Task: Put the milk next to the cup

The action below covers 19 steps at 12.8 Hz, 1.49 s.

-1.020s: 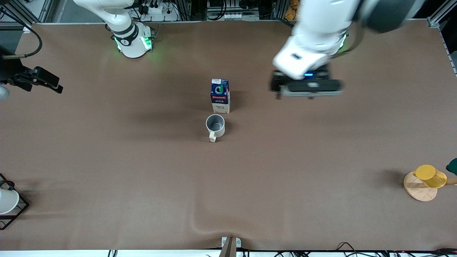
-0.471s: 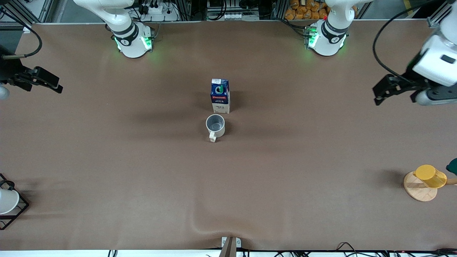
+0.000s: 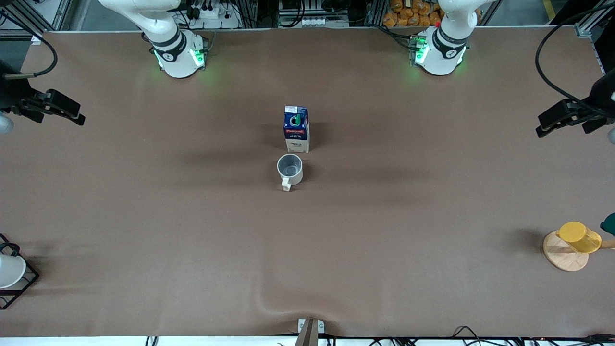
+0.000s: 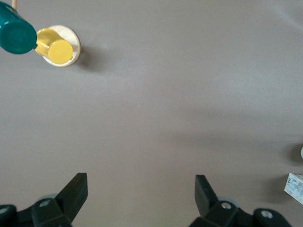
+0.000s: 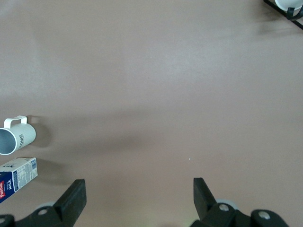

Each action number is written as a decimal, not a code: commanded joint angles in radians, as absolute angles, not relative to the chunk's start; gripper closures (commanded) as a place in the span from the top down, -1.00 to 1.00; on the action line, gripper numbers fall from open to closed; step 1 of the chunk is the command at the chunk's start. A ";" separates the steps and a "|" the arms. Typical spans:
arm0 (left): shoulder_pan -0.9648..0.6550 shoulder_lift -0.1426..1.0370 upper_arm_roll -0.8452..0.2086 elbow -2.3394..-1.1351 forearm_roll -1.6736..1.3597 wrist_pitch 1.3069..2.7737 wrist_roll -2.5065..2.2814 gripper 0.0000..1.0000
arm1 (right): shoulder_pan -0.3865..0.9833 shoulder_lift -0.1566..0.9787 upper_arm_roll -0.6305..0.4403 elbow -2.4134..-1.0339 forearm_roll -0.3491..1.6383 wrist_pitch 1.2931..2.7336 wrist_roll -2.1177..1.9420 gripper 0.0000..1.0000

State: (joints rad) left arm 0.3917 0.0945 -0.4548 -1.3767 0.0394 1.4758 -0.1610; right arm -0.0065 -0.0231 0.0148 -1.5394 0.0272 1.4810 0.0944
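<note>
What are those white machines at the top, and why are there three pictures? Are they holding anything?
Those are two robot arms bolted to a brown table. The big picture comes from a camera high above, facing the robots. The other two come from little cameras on each arm's wrist, looking down past its black fingers. The left gripper and the right gripper are both open and hold nothing; each waits over its own end of the table. In the middle stands the milk, upright, with the cup just in front of it, closer to the big camera. At the table's ends sit a yellow cup on a wooden stand and a white cup in a black wire rack.
</note>
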 commanded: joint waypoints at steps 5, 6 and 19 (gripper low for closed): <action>0.065 0.000 -0.137 -1.479 0.002 1.443 -0.153 1.00 | 0.011 -0.021 0.025 -1.496 0.040 1.485 0.097 1.00; 0.045 0.000 -0.106 -1.477 -0.002 1.443 -0.146 1.00 | 0.009 -0.020 0.023 -1.496 0.040 1.496 0.095 1.00; 0.049 -0.003 -0.103 -1.468 -0.009 1.416 -0.098 1.00 | 0.000 -0.021 0.020 -1.485 0.046 1.500 0.083 1.00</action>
State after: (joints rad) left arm 0.0519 0.0169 -0.1120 -1.4652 0.0097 1.4389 -0.1165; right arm 0.0047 -0.0232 0.0215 -1.5019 0.0277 1.5068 0.0917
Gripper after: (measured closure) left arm 0.000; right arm 0.000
